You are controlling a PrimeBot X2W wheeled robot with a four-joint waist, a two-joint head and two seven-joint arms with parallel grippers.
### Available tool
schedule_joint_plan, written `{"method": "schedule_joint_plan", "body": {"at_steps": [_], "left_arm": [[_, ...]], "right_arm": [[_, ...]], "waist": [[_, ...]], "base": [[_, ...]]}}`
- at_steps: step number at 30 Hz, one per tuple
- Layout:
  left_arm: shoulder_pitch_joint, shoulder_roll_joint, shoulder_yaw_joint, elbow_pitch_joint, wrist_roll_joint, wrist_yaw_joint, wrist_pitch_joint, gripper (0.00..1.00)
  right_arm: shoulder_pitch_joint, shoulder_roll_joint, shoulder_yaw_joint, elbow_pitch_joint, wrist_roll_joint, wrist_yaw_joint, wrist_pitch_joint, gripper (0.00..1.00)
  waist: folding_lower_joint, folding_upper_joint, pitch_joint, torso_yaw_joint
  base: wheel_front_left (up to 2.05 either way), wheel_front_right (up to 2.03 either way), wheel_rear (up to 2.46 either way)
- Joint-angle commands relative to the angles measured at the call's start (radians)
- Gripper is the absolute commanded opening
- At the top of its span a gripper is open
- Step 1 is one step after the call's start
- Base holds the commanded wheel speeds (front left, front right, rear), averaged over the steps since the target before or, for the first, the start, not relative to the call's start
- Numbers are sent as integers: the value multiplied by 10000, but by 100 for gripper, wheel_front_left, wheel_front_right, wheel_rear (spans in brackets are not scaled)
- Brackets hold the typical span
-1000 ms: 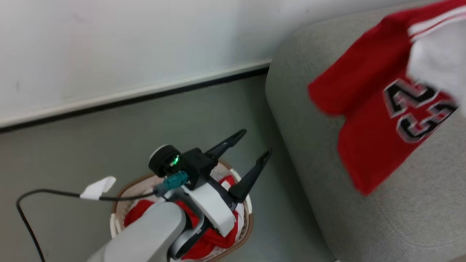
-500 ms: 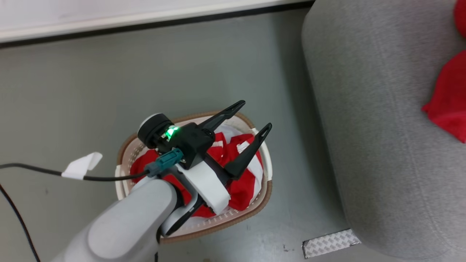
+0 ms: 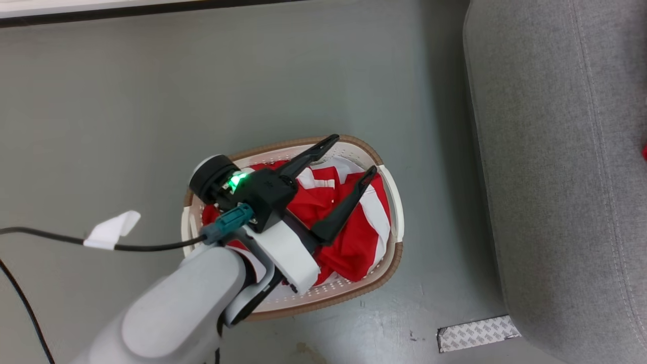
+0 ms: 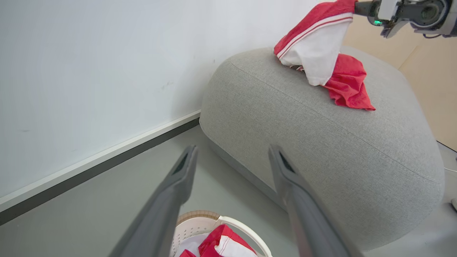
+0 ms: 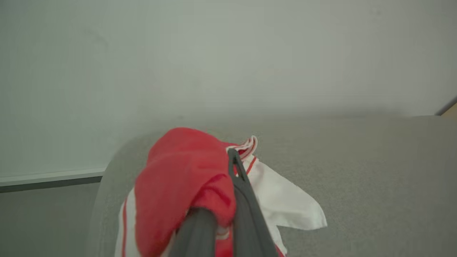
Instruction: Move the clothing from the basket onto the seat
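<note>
The basket [image 3: 354, 144] is standing on the grey floor [image 3: 126, 101] just beside the seat [image 3: 546, 177]. It is holding a crumpled heap of red clothing [image 3: 354, 237] with white panels and stripes; I cannot tell how many pieces are making up the heap. The left gripper [image 3: 355, 153] is hovering above that heap with its jaws spread wide, gripping nothing. Up on the seat, the right gripper [image 5: 231, 157] is pressing its jaws together on another garment [image 5: 178, 178], red and white, whose lower folds are resting on the grey fabric. Compared with a second ago, the head camera is looking further down. The whole basket is now showing where its near side was cut off, and of the numbered jersey on the seat only a red sliver is showing at the right edge. The left gripper is keeping the same spread above the basket. Counting: one basket, one seat, two grippers, one heap in the basket, one garment being pinched, one cable [image 3: 151, 246] with a white tag, and one patterned strip [image 3: 477, 333] lying on the floor.
</note>
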Motion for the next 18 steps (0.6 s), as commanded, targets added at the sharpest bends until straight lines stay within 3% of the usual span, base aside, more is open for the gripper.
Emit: {"method": "schedule_joint_plan", "body": {"at_steps": [1, 7, 8, 9, 10, 18], "left_arm": [[11, 57, 26, 25, -40, 17, -42, 100], [107, 158, 90, 18, -113, 97, -105, 100], [129, 151, 84, 24, -127, 117, -117, 100], [153, 142, 78, 37, -147, 129, -130, 100], [174, 131, 72, 48, -168, 132, -133, 100], [502, 81, 131, 377, -426, 200, -411, 100]], "right_arm": [[59, -141, 53, 140, 164, -25, 166, 0], [222, -279, 921, 920, 771, -25, 1716, 0], [205, -285, 1058, 1030, 830, -25, 1914, 16], [194, -255, 1155, 1114, 913, -25, 2060, 44], [171, -255, 1242, 1146, 989, -25, 2148, 100], [406, -514, 2373, 899, 1268, -25, 3039, 100]], "waist": [[-2, 0, -29, 26], [-2, 0, -178, 24], [-2, 0, -220, 13], [-2, 0, -280, -7], [-2, 0, -339, -24], [-2, 0, -1290, -205]], "base": [[0, 0, 0], [0, 0, 0], [0, 0, 0], [0, 0, 0], [0, 0, 0], [0, 0, 0]]}}
